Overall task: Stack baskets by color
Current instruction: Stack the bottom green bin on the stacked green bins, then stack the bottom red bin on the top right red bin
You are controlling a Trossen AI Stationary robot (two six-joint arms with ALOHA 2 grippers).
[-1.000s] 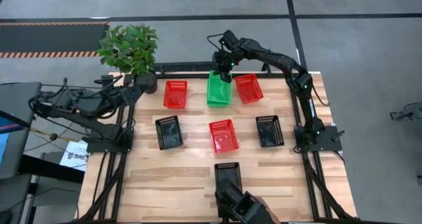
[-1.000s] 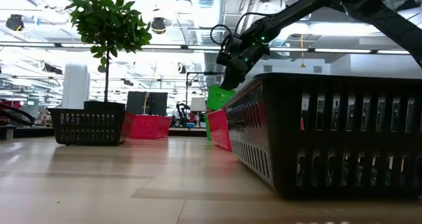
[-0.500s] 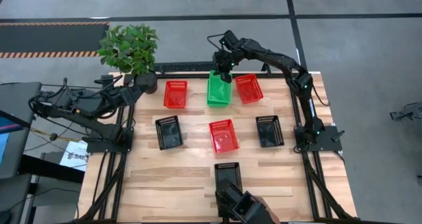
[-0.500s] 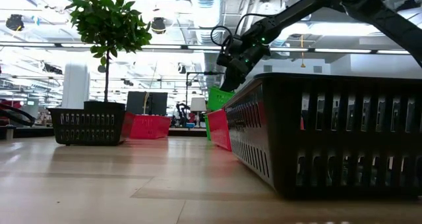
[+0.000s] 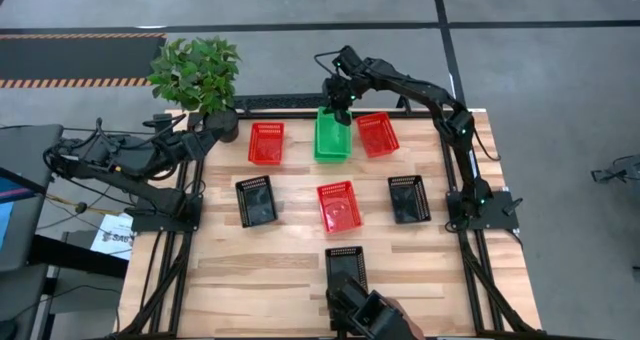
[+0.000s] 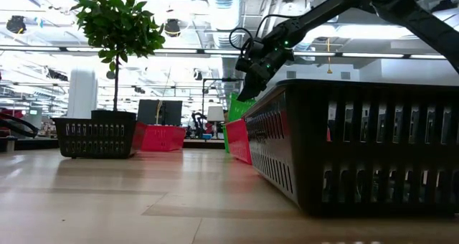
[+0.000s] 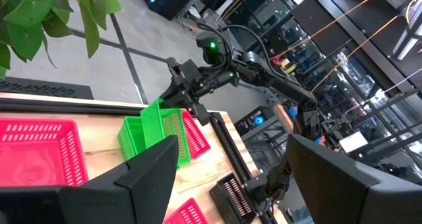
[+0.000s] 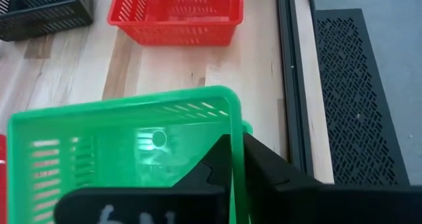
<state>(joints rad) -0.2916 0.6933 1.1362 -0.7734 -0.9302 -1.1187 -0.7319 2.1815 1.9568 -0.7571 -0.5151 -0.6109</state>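
At the table's far edge, centre, the green basket stack [image 5: 332,137] sits between two red baskets, one to its left [image 5: 266,143] and one just beside it on the right [image 5: 377,134]. Right gripper [image 5: 340,108] is over the stack's far rim; its fingers [image 8: 264,163] pinch the top green basket's wall [image 8: 235,145], closed on it. That top basket is tilted up at the far end and another green rim peeks out under it. All baskets look empty.

Mid-row: black basket [image 5: 255,200], red basket [image 5: 339,205], black basket [image 5: 408,198], well apart, bare wood between them. A third black basket [image 5: 345,267] sits at the near edge and fills the right half of the low view, hiding part of the table.

Left gripper [image 5: 197,132] waits at the far left corner beside the potted plant [image 5: 198,76], fingers [image 7: 148,174] spread wide, holding nothing.

How many green baskets are in the stack: cannot tell.
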